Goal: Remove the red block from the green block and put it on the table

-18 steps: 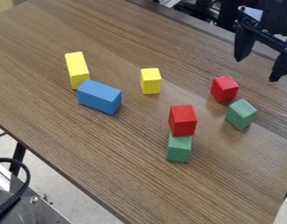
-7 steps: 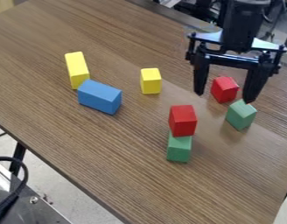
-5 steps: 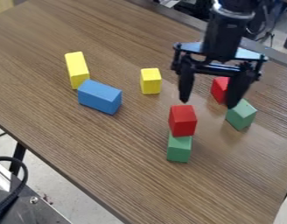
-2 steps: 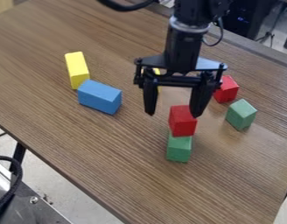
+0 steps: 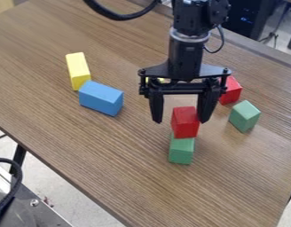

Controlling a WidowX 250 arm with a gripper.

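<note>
Black Nearly All the Way Down

My jointed black arm wears a narrow silvery-grey ring below a blocky black housing. A thick black cable loops out on one side, a thin black cable on the other. Lower down, my black two-finger gripper has a flared, faintly shiny plate with small round dark knobs, a slim black crossbar and smooth, tapering black fingers.

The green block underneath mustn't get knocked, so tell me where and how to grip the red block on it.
I'd come from above and pinch the red block at mid-height by its left and right faces, as the camera sees them. It's flat-sided and upright, its top uncovered; gripping lower could nudge the green block.
</note>
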